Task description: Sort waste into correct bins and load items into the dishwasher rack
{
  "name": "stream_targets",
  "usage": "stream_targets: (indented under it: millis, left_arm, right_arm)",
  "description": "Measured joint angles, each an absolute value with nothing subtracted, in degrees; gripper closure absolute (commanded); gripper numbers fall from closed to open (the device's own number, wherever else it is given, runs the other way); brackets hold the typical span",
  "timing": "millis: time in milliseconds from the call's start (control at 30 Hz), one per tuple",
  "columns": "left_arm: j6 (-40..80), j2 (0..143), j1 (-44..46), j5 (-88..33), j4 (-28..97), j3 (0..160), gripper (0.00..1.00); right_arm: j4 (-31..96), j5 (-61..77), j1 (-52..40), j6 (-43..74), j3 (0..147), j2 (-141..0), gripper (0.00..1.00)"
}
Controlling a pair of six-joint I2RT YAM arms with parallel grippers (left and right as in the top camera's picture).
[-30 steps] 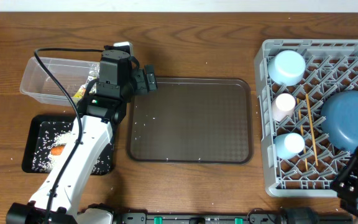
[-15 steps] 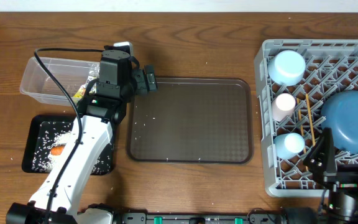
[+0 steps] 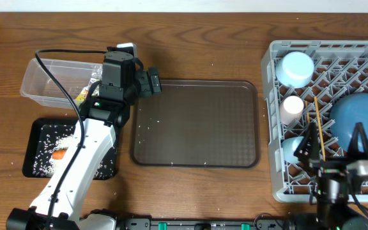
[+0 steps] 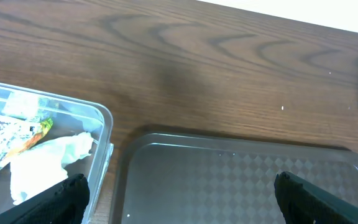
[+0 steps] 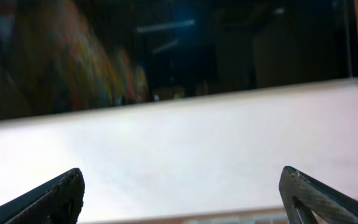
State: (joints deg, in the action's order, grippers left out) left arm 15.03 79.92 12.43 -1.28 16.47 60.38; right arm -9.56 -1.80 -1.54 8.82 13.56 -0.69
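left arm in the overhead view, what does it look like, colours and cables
The left arm has a long white lower link and boxy black upper joints, ending in a black left gripper. A thin black cable loops out beside it, and a small green light shows on the black section.

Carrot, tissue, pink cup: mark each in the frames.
carrot (image 3: pixel 59 153), overhead view, middle of the orange piece.
tissue (image 4: pixel 42 167), left wrist view, centre of the crumpled white wad.
pink cup (image 3: pixel 292 107), overhead view, its round top face.
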Motion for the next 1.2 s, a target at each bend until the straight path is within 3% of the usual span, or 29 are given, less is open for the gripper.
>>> stream_targets:
  millis: [400,1200]
  left_arm:
    - [15.03,79.92,12.43,-1.28,16.47,60.38,0.02]
    - [15.03,79.92,12.43,-1.28,16.45,60.38,0.02]
  right_arm:
    - [-13.82,-0.16,0.67,8.84,1.78,-0.69,0.01]
    - [4.01,0.25,0.69,1.72,0.38,-0.67,0.01]
